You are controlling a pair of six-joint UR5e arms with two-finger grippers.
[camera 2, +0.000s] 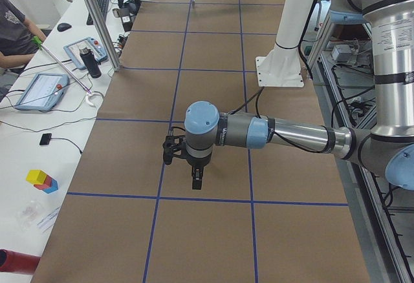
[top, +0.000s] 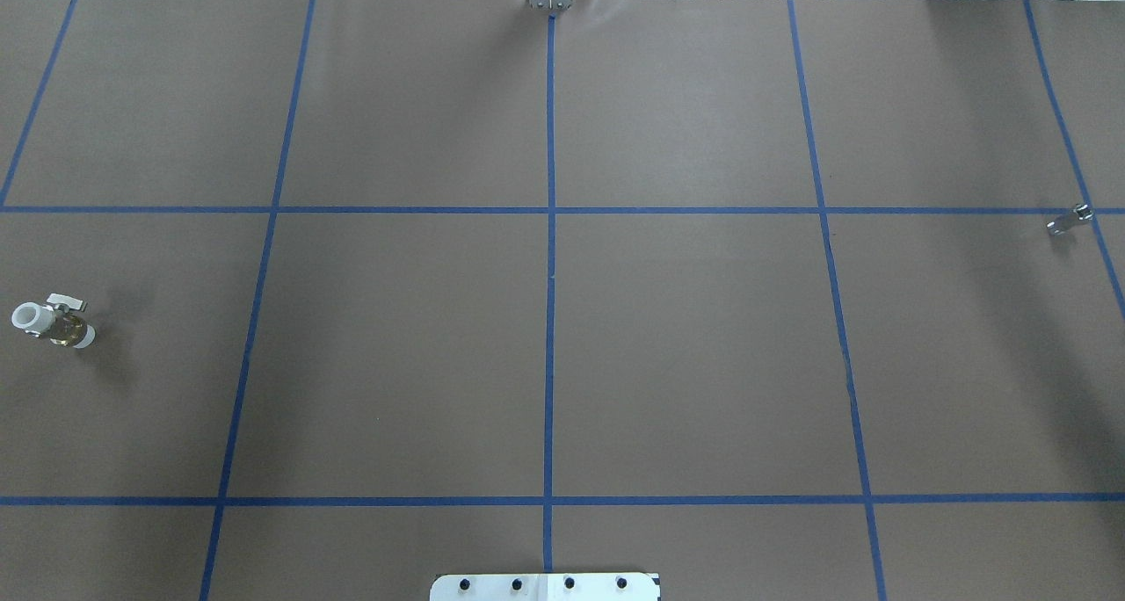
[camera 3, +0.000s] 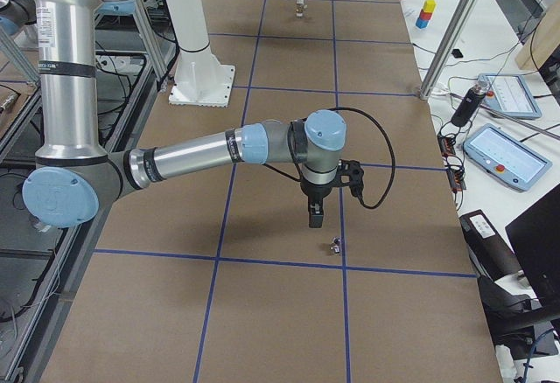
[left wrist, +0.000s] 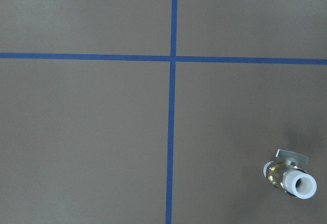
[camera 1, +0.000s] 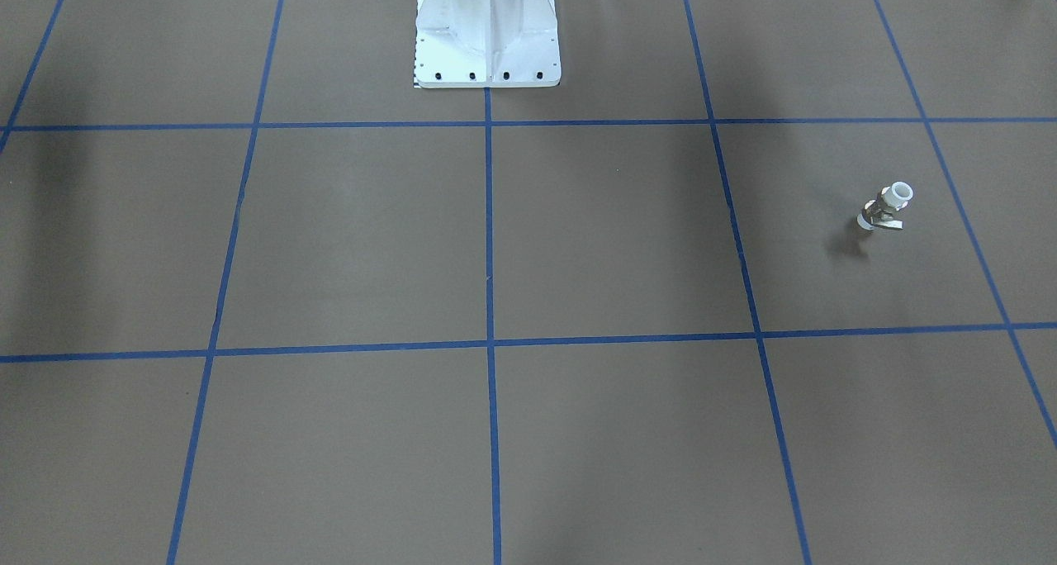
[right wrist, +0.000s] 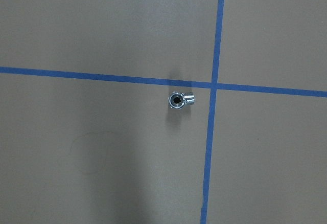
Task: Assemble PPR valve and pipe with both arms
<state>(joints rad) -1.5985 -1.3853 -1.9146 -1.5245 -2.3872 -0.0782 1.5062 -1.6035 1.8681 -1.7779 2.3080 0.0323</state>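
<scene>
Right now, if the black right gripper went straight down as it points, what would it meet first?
Probably the brown paper-covered table, close beside the short shiny silver metal pipe; depth is unclear.

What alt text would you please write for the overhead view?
A valve sits at the far left of a brown table gridded with blue tape, and a short pipe at the far right. A white base sits at the bottom edge.
</scene>
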